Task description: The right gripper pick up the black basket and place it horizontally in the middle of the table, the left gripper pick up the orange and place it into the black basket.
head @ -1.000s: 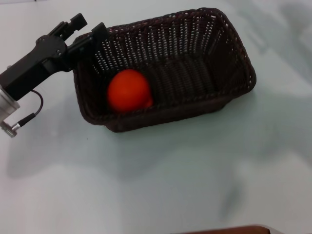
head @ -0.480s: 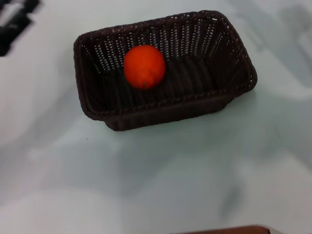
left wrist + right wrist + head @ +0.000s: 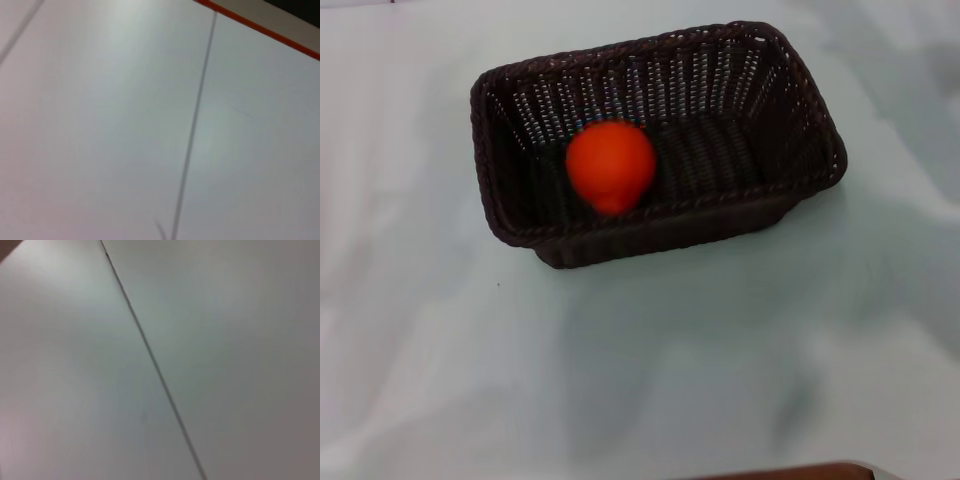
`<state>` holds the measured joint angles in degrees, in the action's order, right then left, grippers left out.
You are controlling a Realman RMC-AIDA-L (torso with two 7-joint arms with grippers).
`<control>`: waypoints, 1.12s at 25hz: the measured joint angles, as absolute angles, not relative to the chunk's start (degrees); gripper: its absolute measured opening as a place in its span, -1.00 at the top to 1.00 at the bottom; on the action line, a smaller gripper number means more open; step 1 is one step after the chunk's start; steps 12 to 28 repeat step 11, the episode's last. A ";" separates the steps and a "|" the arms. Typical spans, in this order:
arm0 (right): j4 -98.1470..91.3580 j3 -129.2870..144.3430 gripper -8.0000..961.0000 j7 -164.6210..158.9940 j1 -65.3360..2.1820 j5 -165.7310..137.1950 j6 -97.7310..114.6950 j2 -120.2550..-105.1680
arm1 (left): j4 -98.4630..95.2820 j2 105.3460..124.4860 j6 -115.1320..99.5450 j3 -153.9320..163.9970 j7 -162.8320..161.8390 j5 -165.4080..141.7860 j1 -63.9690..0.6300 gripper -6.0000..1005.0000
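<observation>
The black basket lies lengthwise across the middle of the white table in the head view, open side up. The orange rests inside it, left of the basket's middle, near the front wall. Neither gripper shows in any view. Both wrist views show mainly a pale wall or ceiling with thin seam lines.
A thin dark seam runs across a pale wall or ceiling in the left wrist view, and an orange-red edge strip marks its border. A brown edge shows at the bottom of the head view.
The left arm has pulled away to the left and out of the head view. The orange, released, has rolled inside the basket and now sits a little nearer the front wall.
</observation>
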<state>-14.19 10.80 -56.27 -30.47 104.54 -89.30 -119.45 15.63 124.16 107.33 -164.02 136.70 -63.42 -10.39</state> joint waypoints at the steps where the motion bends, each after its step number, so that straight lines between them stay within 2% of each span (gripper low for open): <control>1: -13.88 10.17 -0.72 -55.22 -30.42 104.54 -89.17 -119.45 | 15.63 124.15 107.41 -164.20 136.78 -63.00 -9.97 -0.86; 28: -12.69 7.12 -0.72 -52.67 -30.25 104.54 -87.31 -119.44 | 15.24 124.03 107.64 -164.78 136.65 -60.68 -8.97 -0.86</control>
